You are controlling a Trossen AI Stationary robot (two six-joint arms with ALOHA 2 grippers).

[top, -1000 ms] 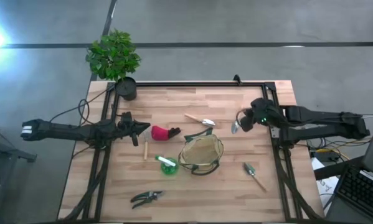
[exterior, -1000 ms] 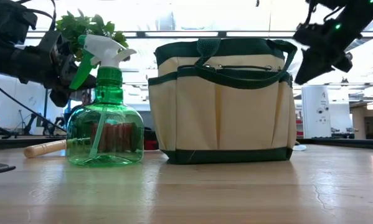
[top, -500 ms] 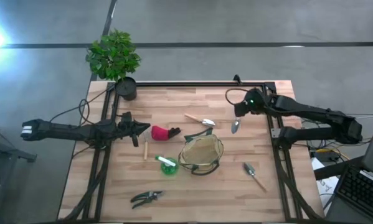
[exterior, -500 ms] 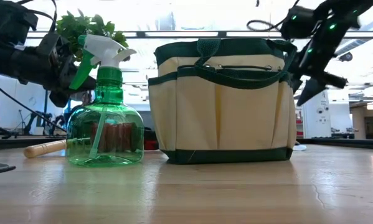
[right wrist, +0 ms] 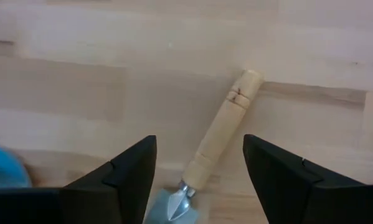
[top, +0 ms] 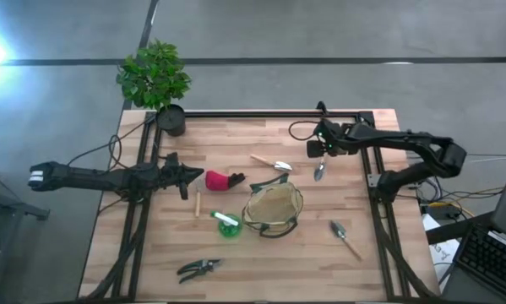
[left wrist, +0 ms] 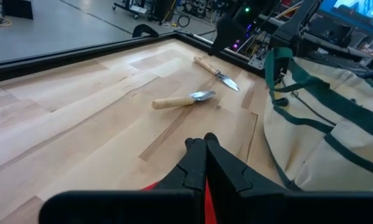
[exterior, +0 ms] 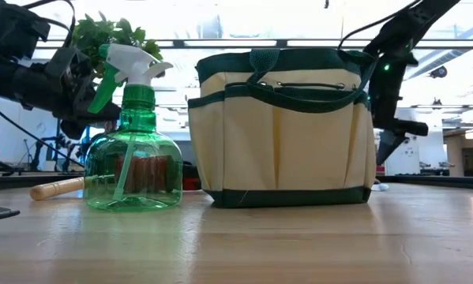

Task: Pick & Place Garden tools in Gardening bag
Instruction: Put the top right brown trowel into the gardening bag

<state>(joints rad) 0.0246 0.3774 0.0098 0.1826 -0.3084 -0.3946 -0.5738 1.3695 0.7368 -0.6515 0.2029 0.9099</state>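
Both arms [top: 92, 178] are dark and slim, black cables looping off them; green light glows on the right wrist [top: 323, 145]; broad, flat black fingers [right wrist: 279, 180].

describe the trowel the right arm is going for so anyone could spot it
Start at the tan fabric gardening bag mid-table, then look toward the back right corner. The silver trowel with wooden handle lies there alone, directly under the open right gripper, unlike the other two trowels.

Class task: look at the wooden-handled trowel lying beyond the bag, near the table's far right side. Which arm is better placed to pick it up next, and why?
The right. The right gripper hangs open directly over that trowel, its handle showing between the fingers. The left gripper is shut beside the red-and-black item, across the table.
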